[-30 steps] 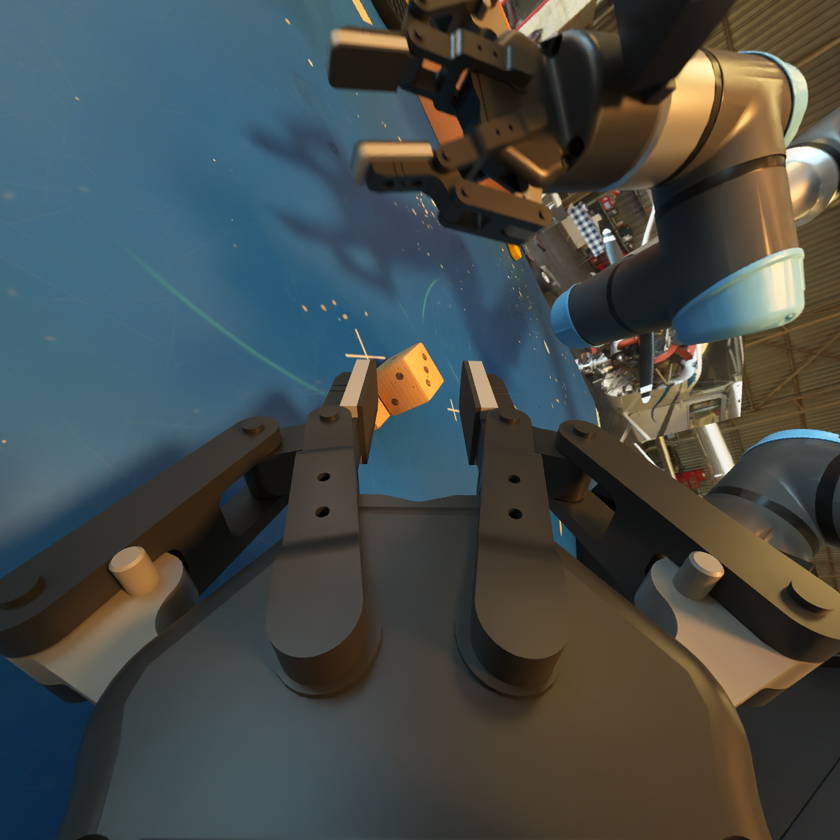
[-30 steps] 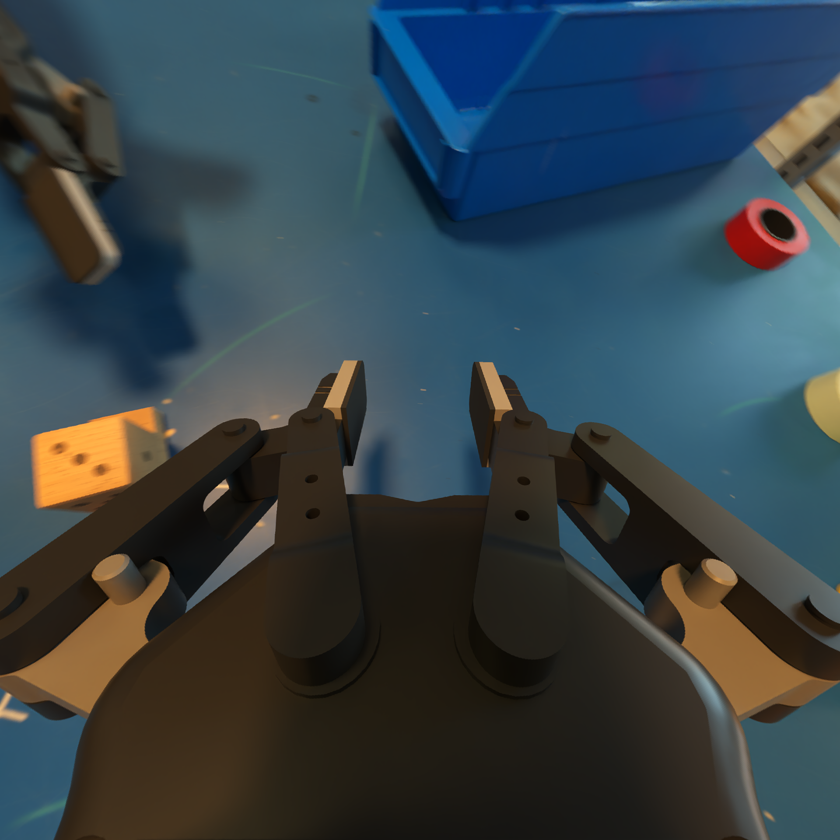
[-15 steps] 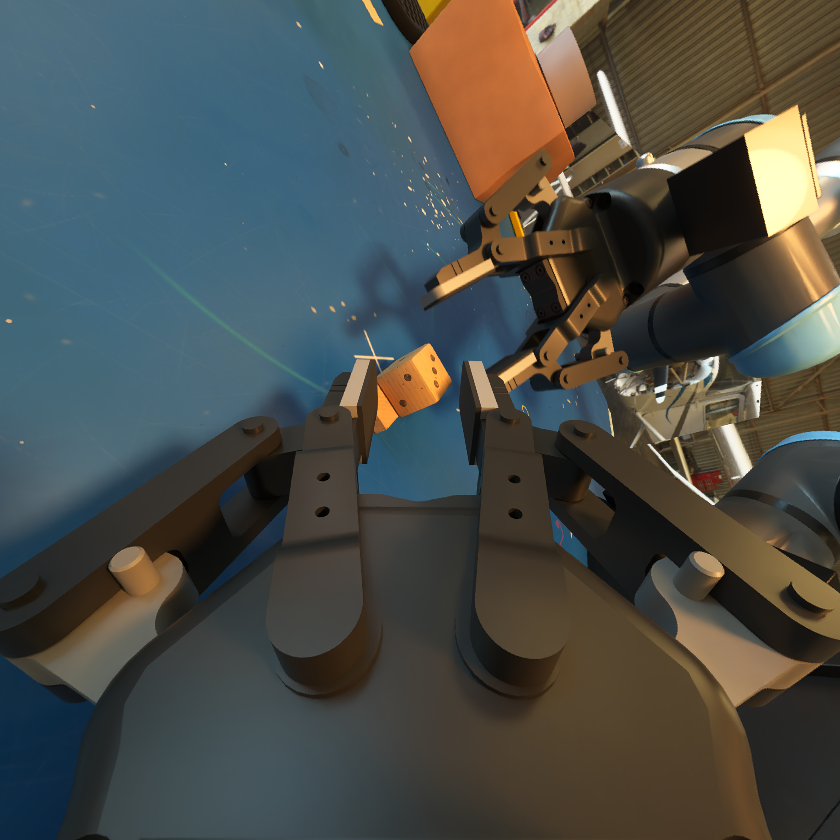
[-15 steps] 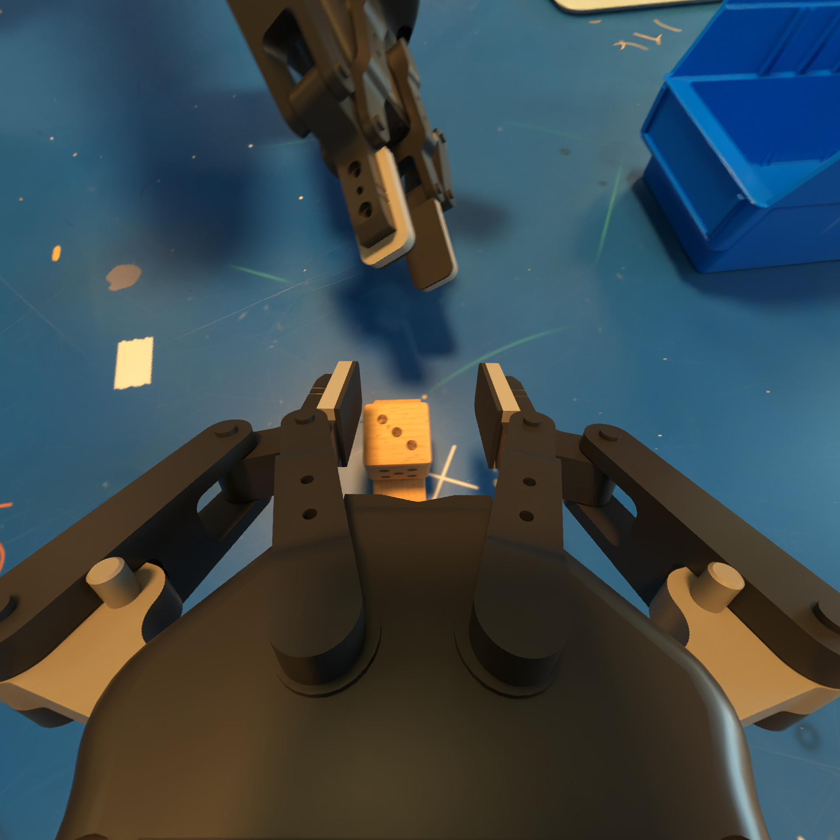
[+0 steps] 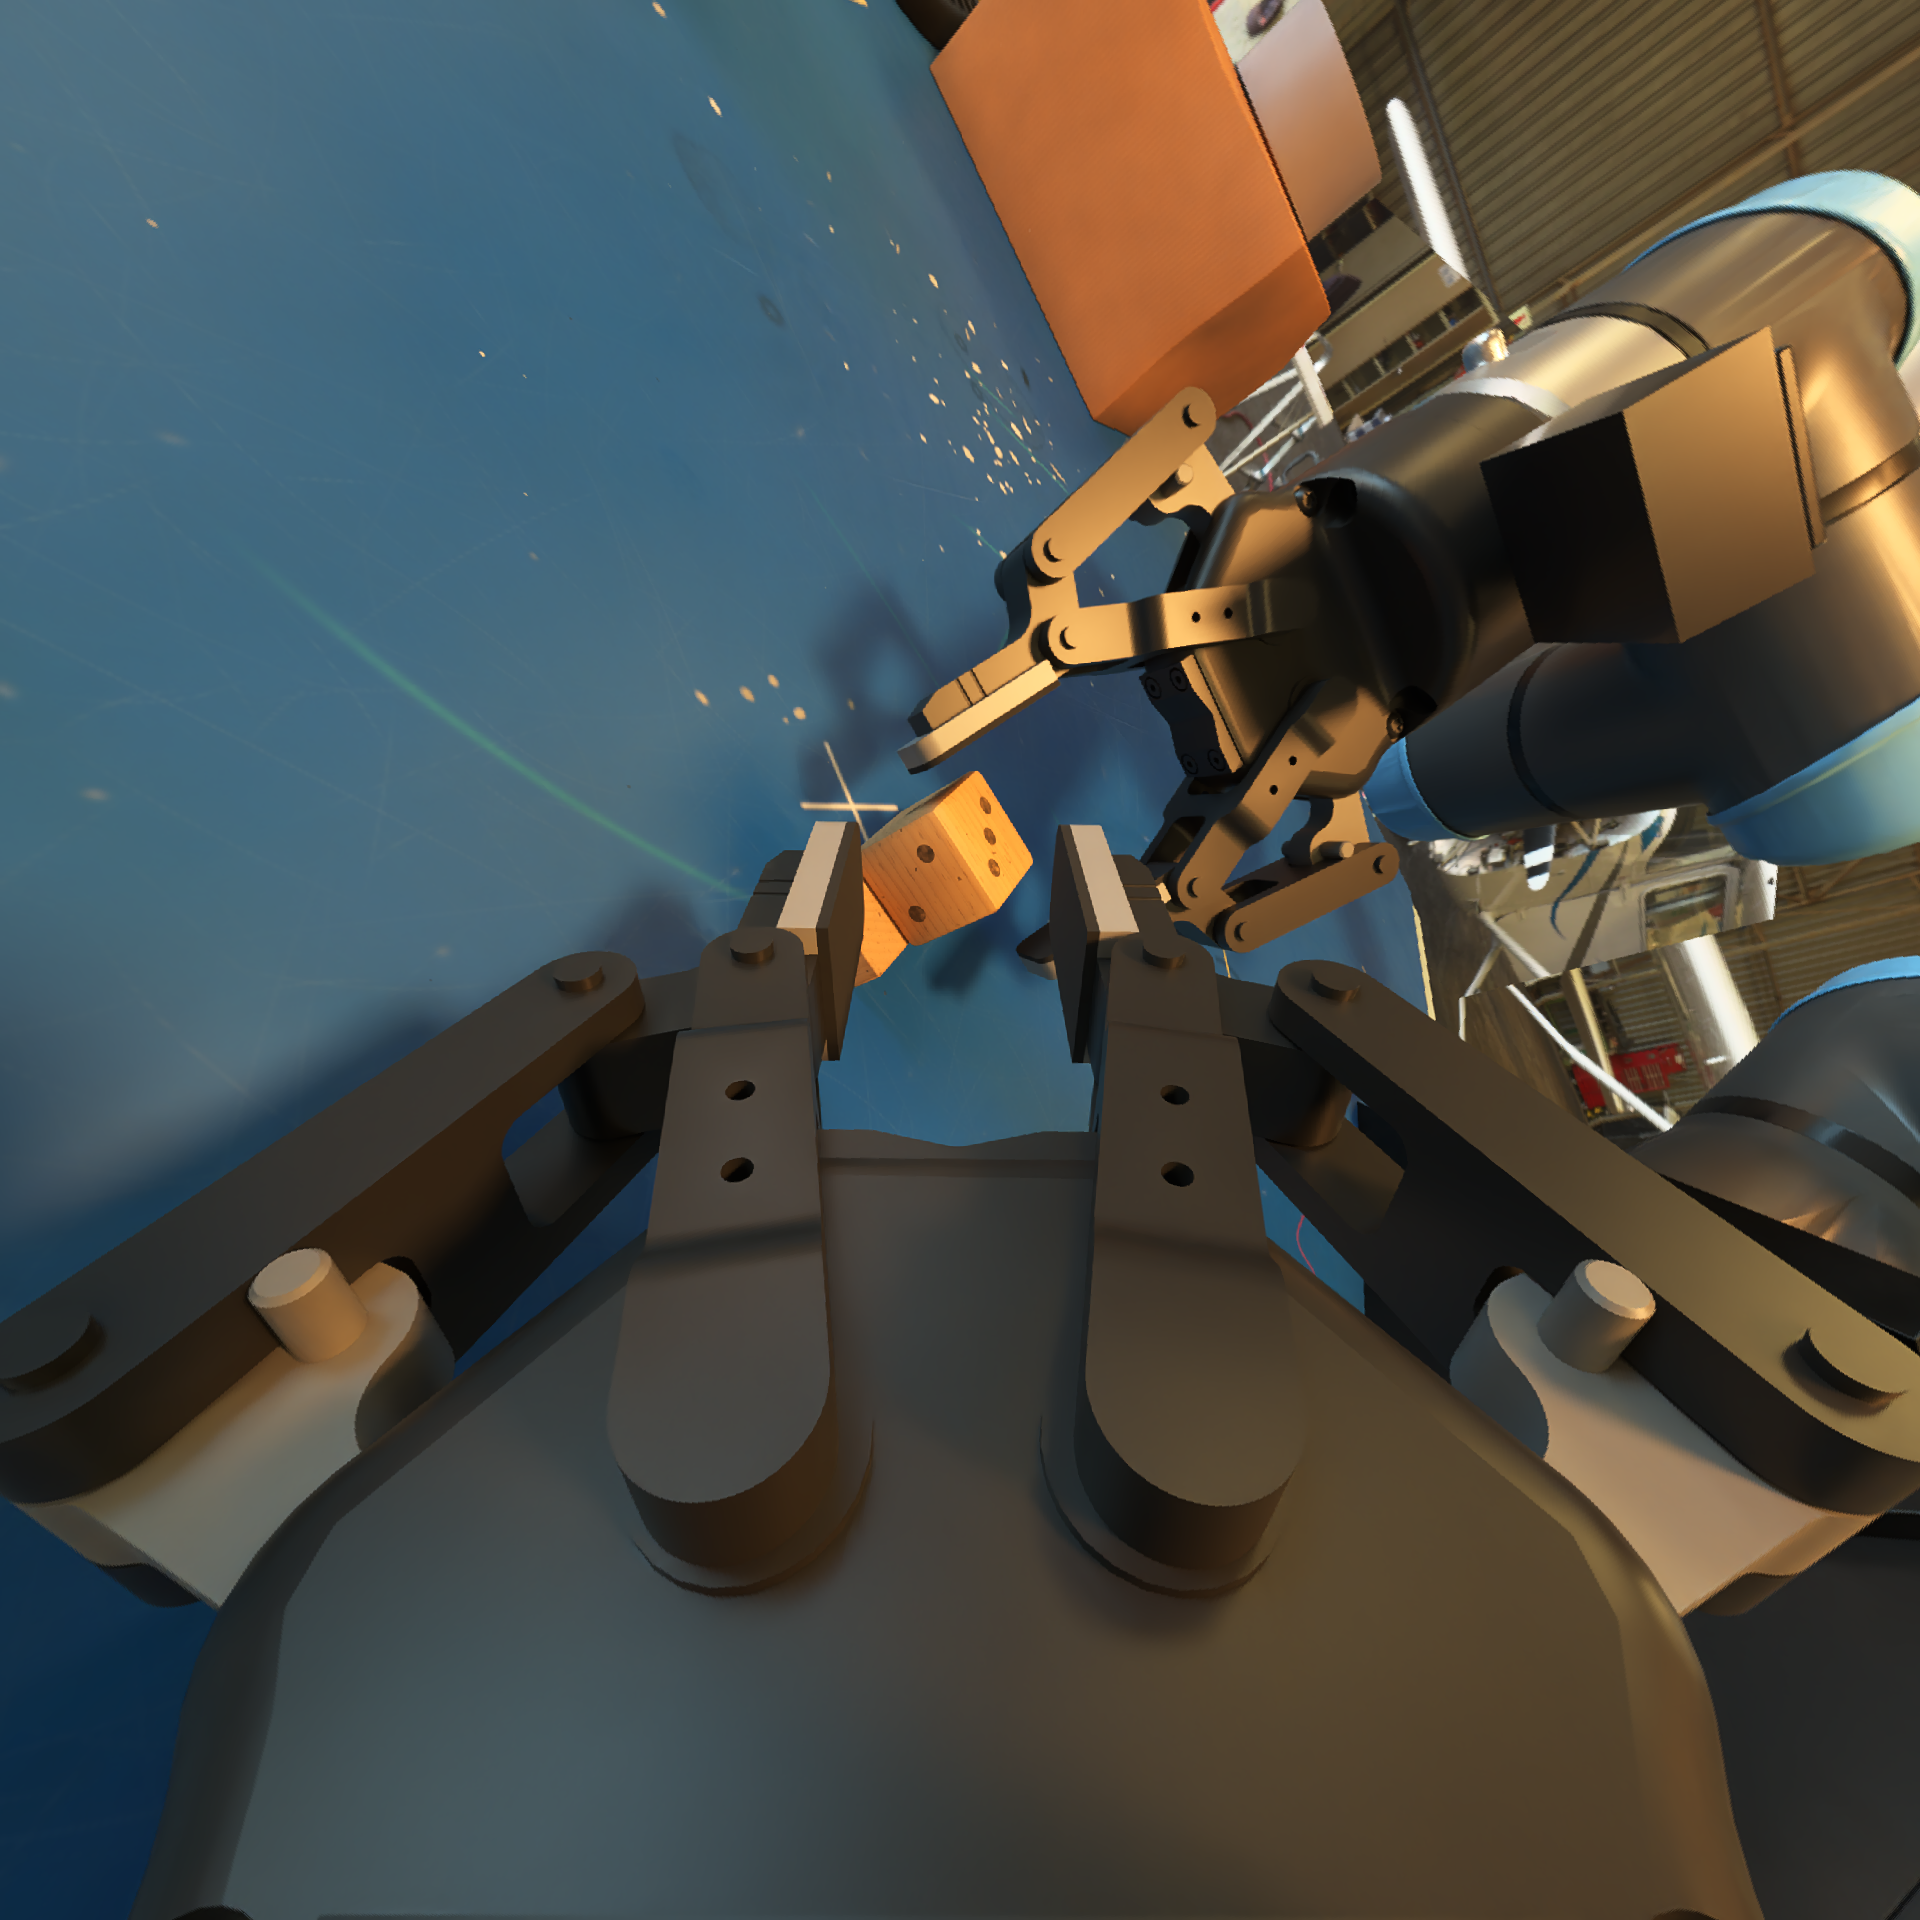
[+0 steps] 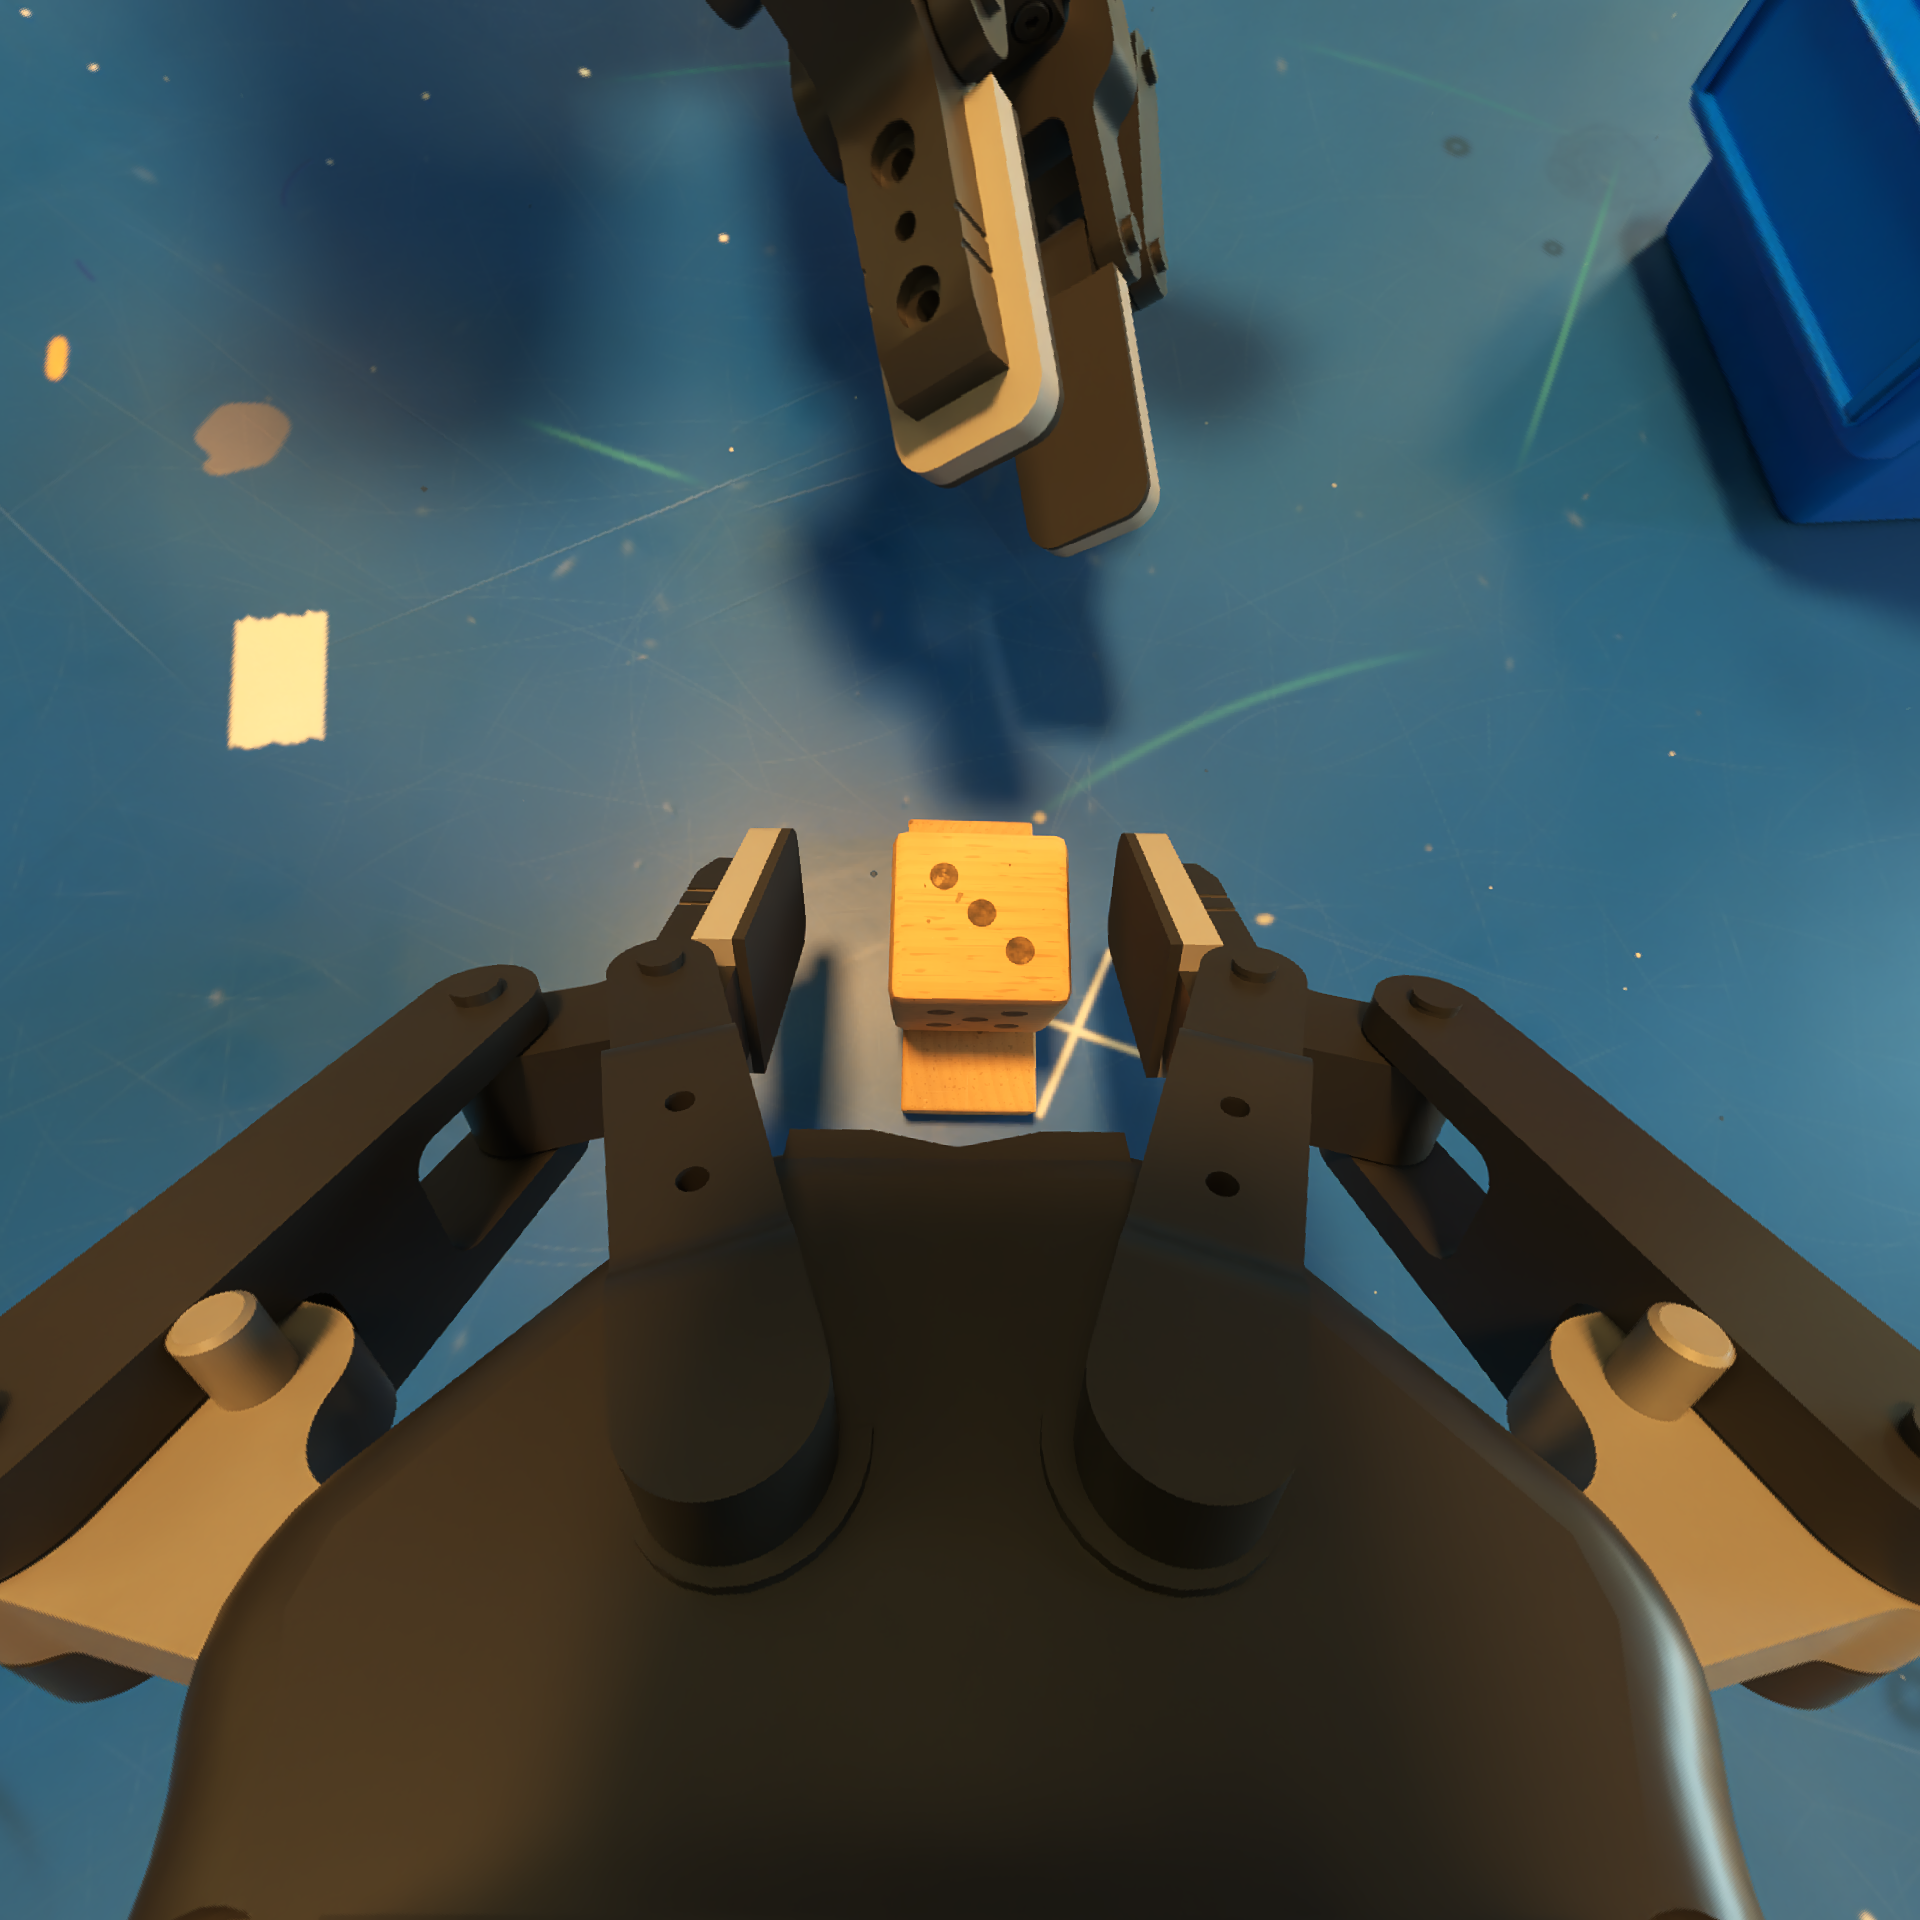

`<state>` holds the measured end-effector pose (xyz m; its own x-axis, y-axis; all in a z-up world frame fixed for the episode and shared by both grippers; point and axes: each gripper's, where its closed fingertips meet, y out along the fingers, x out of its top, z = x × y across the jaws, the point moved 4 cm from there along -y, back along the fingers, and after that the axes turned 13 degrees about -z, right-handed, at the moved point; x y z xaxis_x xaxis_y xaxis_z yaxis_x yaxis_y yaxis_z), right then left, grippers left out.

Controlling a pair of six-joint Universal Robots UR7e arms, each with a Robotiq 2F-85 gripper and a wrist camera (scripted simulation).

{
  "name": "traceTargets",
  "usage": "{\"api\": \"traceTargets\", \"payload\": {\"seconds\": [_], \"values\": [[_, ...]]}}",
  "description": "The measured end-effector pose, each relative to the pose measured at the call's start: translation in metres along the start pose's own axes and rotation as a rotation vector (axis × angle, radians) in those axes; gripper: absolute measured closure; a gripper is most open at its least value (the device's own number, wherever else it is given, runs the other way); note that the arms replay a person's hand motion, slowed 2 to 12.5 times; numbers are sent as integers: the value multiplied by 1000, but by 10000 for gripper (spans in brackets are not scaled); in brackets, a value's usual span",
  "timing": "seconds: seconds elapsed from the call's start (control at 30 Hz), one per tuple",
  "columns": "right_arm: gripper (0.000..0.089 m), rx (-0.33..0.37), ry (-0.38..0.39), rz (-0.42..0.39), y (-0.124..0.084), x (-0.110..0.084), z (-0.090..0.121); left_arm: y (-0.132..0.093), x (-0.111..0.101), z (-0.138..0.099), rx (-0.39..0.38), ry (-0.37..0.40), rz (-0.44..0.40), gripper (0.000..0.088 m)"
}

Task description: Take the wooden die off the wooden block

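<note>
The wooden die (image 6: 980, 914) sits on a small wooden block (image 6: 969, 1075) on the blue table. My right gripper (image 6: 956, 925) is open and straddles the die, one finger on each side, with gaps on both sides. In the left wrist view the die (image 5: 945, 857) and the block (image 5: 881, 940) lie just beyond my open, empty left gripper (image 5: 951, 904). The right gripper's fingers (image 5: 971, 717) reach in around the die from the right. The left gripper (image 6: 1023, 436) hangs above the table, beyond the die.
A blue bin (image 6: 1808, 260) stands at the far right of the right wrist view. An orange box (image 5: 1122, 187) stands at the table's far side. A pale tape patch (image 6: 277, 681) and white cross marks lie on the table.
My right gripper has swung over and come down around the die, which now sits between its fingers. The left gripper and the die have not moved.
</note>
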<state>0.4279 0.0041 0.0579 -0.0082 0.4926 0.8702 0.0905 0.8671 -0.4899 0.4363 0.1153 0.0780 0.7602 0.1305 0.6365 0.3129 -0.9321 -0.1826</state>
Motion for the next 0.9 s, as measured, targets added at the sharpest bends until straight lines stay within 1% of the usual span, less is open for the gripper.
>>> {"api": "traceTargets", "payload": {"seconds": [0.1, 0.17, 0.3, 0.4, 0.53, 0.67, 0.9], "values": [[371, 15, 9, 10, 2, -3, -1, 1, -1, -1, -4, 1, 7, 550], [399, 24, 20, 14, 3, -4, -2, 1, -2, -2, -8, -1, 11, 550], [493, 36, 55, 11, 3, -6, -5, 2, -3, -3, -16, -6, 14, 550], [586, 49, 91, 1, 2, -7, -5, 2, -4, -4, -19, -5, 14, 550], [585, 61, 142, -10, 1, -7, -5, 1, -4, -5, -17, 0, 14, 550], [585, 55, 183, -23, -3, -8, -8, 1, -4, -5, -15, 6, 13, 550], [585, 23, 254, -100, -13, -2, -17, 0, -4, -6, -16, 9, 11, 550]]}}
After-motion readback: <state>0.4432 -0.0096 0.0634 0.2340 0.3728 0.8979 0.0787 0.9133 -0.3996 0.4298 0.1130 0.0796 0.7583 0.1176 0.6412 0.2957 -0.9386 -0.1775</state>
